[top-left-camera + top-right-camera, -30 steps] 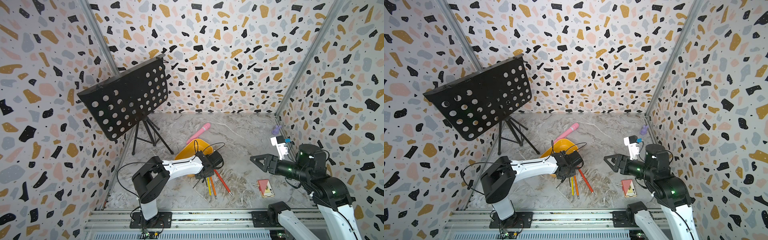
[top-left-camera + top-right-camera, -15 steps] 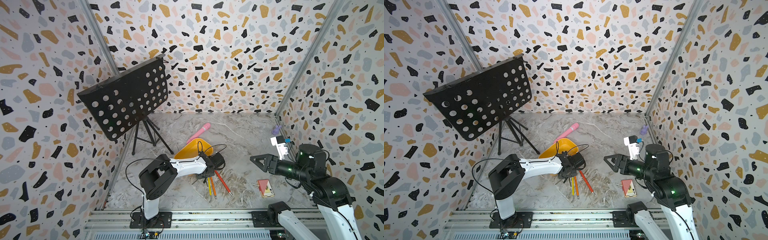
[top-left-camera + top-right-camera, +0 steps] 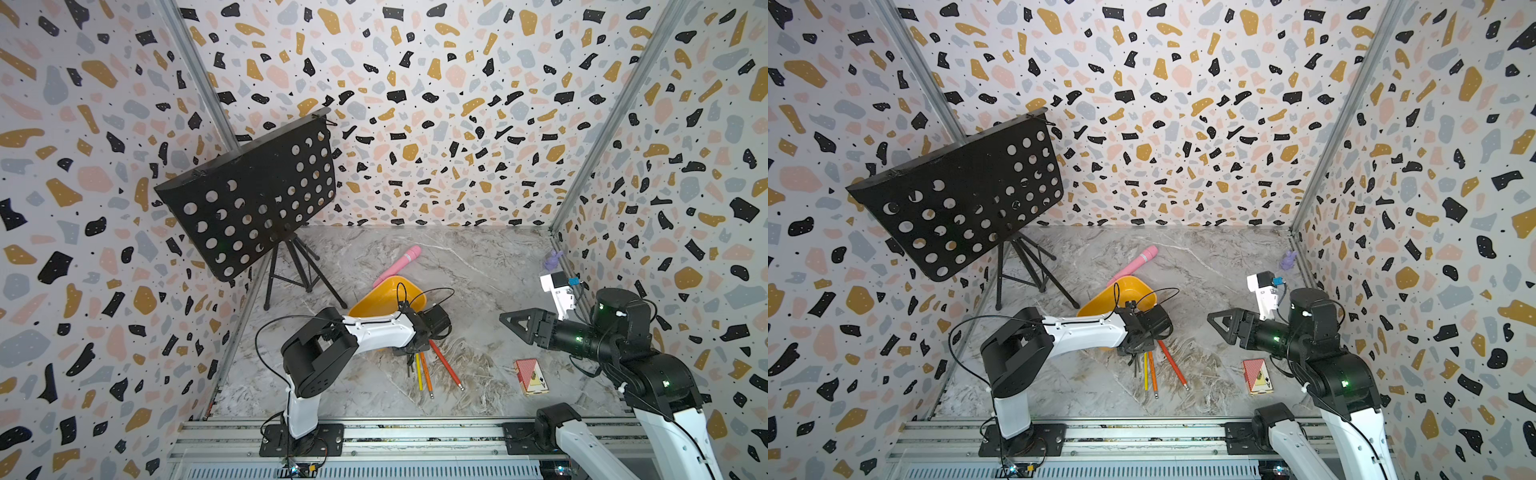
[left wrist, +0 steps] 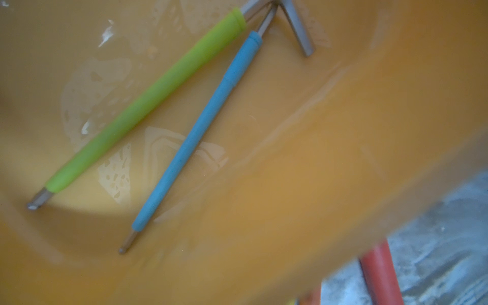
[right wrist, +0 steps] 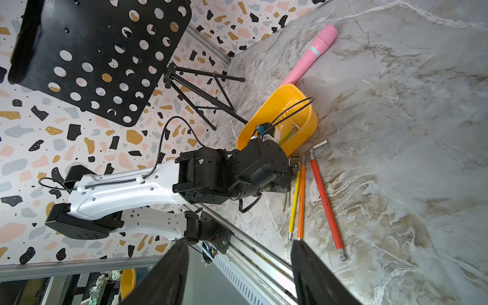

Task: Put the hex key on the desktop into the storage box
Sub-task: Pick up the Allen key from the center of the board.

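A grey-and-white marble-patterned surface (image 3: 478, 257) is enclosed by terrazzo-speckled walls. Near its middle a shallow yellow-orange plastic storage box (image 3: 382, 297) is seen. In the left wrist view two keys are shown lying side by side inside it: a green-sleeved hex key (image 4: 148, 103) and a blue-sleeved hex key (image 4: 195, 132), with their bent ends close together.

Just in front of the box, more keys are fanned out on the surface. An orange-sleeved hex key (image 3: 424, 372) and a yellow-sleeved hex key (image 3: 417, 374) are laid side by side. A red-sleeved hex key (image 3: 446, 365) is slanted away from them. A few thin dark bare keys (image 3: 409, 365) are seen beside the yellow one.

The left pincer (image 3: 411, 349) is lowered onto the bent ends of these keys, beside the near wall of the box. It is pressed together. Its tips are hidden under the wrist, so whether a key is pinched cannot be told.

The right pincer (image 3: 509, 322) is held above the surface, well apart from the keys and pointed toward them. Its two black fingers (image 5: 171, 277) are spread, with nothing between them.

A pink cylindrical object (image 3: 399, 264) is laid just behind the box. A black perforated music stand (image 3: 257, 203) on a tripod is placed at the back left. A red card box (image 3: 530, 374) is laid near the right arm, and a small purple figure (image 3: 553, 259) is set by the right wall.
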Action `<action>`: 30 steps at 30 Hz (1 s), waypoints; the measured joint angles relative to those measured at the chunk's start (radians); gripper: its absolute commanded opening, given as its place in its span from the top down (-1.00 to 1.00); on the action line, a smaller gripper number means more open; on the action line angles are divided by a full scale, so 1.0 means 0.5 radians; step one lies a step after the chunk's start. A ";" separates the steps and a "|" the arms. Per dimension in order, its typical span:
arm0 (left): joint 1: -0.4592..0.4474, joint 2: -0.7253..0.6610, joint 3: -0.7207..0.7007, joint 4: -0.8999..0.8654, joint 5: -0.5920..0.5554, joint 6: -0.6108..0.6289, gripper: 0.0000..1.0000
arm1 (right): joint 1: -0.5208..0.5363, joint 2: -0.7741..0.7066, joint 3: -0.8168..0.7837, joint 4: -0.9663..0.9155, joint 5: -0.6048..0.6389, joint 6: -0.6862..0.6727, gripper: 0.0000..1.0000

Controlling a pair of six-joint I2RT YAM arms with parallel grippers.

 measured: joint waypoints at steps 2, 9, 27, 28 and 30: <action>-0.005 0.000 0.001 0.000 -0.011 0.010 0.93 | 0.000 0.000 0.000 -0.001 0.000 0.000 -0.34; -0.043 -0.005 0.001 -0.012 -0.039 0.029 1.00 | 0.000 0.000 0.000 -0.001 0.000 0.000 -0.34; -0.148 -0.206 0.052 -0.175 -0.141 0.049 1.00 | 0.000 0.000 0.000 -0.001 0.000 0.000 -0.34; -0.154 -0.220 0.066 -0.182 -0.146 0.063 1.00 | 0.000 0.000 0.000 0.000 0.000 0.000 -0.34; -0.162 -0.254 0.085 -0.186 -0.156 0.084 1.00 | 0.000 0.000 0.000 0.000 0.000 0.000 -0.34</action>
